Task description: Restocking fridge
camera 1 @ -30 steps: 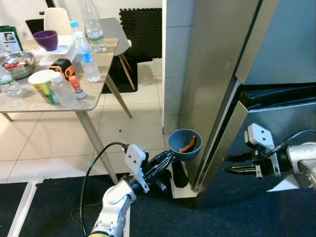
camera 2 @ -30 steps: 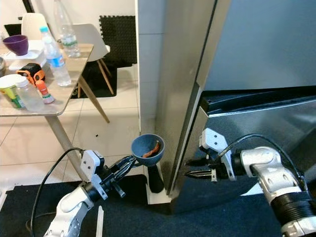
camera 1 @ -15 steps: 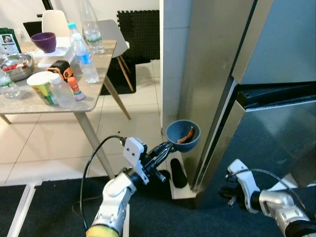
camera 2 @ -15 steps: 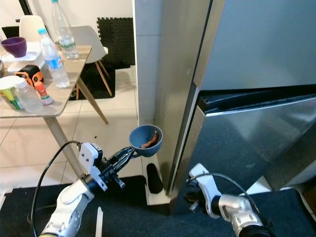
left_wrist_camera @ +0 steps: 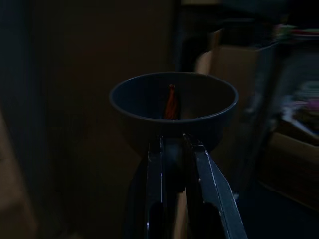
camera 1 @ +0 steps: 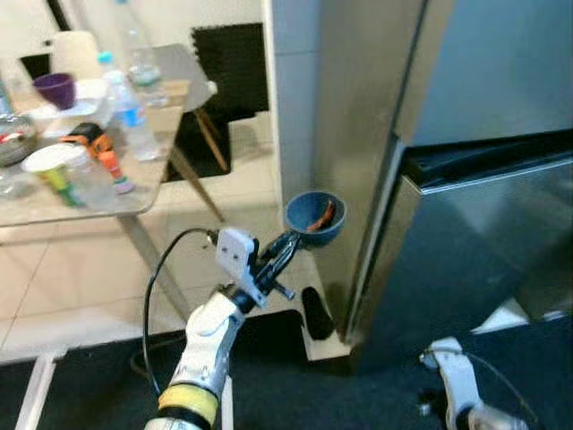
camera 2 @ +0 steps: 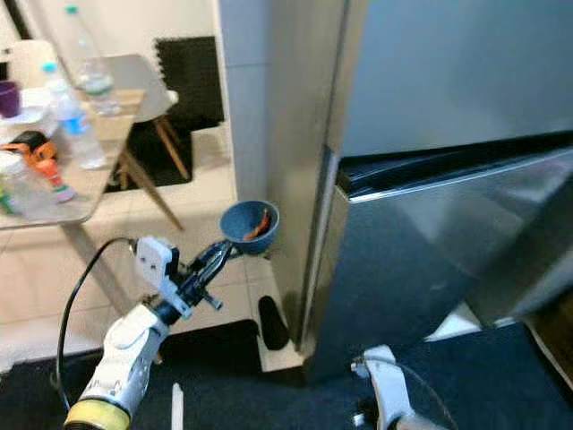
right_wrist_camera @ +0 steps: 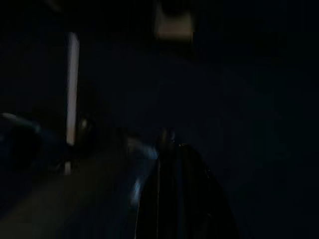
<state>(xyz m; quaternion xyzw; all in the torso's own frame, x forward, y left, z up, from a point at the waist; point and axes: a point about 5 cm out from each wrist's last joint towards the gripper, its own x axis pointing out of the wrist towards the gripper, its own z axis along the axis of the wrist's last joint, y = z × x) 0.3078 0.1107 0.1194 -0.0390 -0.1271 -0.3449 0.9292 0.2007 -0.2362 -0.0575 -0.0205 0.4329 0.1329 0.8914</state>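
Left gripper [camera 1: 285, 248] clamped on blue bowl [camera 1: 314, 216] holding a red chili [camera 1: 322, 215], just left of the fridge [camera 1: 466, 179]; right gripper's state unclear.

- No readable text, brand, number or sign anywhere.
- Bottles [camera 1: 132, 115] on the table [camera 1: 134, 199] have labels, too blurred to read.
- Cup [camera 1: 49, 167] near those bottles: coloured print, illegible.
- Fridge [camera 1: 466, 116] doors: plain steel, no badge readable.
- Both wrist views too dark for print.
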